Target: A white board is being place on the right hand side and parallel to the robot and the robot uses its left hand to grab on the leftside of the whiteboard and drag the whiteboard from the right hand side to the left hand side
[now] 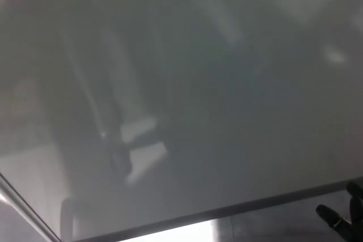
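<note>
Now the large glossy grey-white whiteboard panel (187, 94) fills my head view, left hand unseen. Only the black right hand (345, 215) shows, fingers spread, holding nothing. I'd judge a slow, level pull leftward best.

Indoor room of unclear kind: framed whiteboard (187, 94) filling the view, pale floor (187, 233) below

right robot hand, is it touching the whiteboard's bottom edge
Apart. The head view shows the right robot hand at the lower right corner, with a strip of floor visible between its lower finger and the whiteboard frame's lower edge.
</note>
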You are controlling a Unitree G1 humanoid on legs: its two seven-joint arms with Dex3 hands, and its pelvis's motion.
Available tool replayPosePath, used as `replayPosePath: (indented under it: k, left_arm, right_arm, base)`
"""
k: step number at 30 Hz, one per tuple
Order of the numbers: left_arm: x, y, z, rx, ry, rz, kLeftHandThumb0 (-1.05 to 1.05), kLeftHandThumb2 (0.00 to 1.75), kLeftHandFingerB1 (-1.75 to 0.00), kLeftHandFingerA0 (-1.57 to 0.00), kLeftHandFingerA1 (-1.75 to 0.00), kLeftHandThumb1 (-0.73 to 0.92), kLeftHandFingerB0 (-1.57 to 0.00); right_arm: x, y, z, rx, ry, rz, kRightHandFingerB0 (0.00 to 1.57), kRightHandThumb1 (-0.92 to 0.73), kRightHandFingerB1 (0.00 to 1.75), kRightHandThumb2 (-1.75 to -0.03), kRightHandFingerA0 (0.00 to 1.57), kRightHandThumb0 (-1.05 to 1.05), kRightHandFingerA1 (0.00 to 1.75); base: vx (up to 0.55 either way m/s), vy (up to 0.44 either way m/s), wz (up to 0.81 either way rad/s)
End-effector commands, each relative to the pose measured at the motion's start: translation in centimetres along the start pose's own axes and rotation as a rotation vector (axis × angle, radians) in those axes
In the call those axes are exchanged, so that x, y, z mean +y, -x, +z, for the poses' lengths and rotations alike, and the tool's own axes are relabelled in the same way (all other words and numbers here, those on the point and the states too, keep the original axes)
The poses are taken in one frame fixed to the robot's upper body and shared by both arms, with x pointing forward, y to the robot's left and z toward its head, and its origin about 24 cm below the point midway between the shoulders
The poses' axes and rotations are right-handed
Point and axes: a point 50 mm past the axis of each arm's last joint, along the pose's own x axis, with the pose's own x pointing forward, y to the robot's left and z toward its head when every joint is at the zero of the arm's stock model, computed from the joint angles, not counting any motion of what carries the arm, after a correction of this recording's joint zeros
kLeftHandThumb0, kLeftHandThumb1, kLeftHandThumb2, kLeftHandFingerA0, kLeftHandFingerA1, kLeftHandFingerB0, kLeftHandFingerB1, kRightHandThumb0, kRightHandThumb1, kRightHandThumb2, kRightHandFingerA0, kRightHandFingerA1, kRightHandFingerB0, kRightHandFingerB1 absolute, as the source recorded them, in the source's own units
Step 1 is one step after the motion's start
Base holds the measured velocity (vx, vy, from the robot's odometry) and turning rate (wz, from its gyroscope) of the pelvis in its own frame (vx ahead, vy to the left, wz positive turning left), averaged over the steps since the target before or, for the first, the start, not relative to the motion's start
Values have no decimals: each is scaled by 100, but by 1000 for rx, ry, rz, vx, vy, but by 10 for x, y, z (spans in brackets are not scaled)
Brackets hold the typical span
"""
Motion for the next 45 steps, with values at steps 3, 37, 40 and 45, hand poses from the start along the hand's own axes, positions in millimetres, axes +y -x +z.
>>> replayPosePath:
  k: [3, 37, 40, 45]
  left_arm:
    - [16, 19, 31, 100, -61, -328, -13, 58, -59, -90, -93, 64, -76]
    - [40, 35, 25, 110, -17, -162, -8, 62, -63, -79, -103, 75, -73]
    - [43, 36, 21, 61, 64, -86, 3, 61, -57, -81, -97, 74, -73]
    - [49, 35, 17, 88, 42, 49, -36, 62, 0, 0, -8, 47, 0]
  right_arm:
    - [-2, 0, 3, -21, -3, -23, 24, -84, 28, -64, 68, -40, 52]
    - [7, -8, 13, -54, -13, -10, 35, -81, 31, -65, 67, -42, 52]
    - [7, -8, 13, -55, -3, -15, 36, -81, 32, -64, 68, -42, 51]
    - [8, -8, 11, -51, -12, -12, 35, -81, 31, -64, 67, -41, 51]
  base:
    - [0, 0, 0]
    - [0, 0, 0]
    - [0, 0, 0]
    - [0, 0, 0]
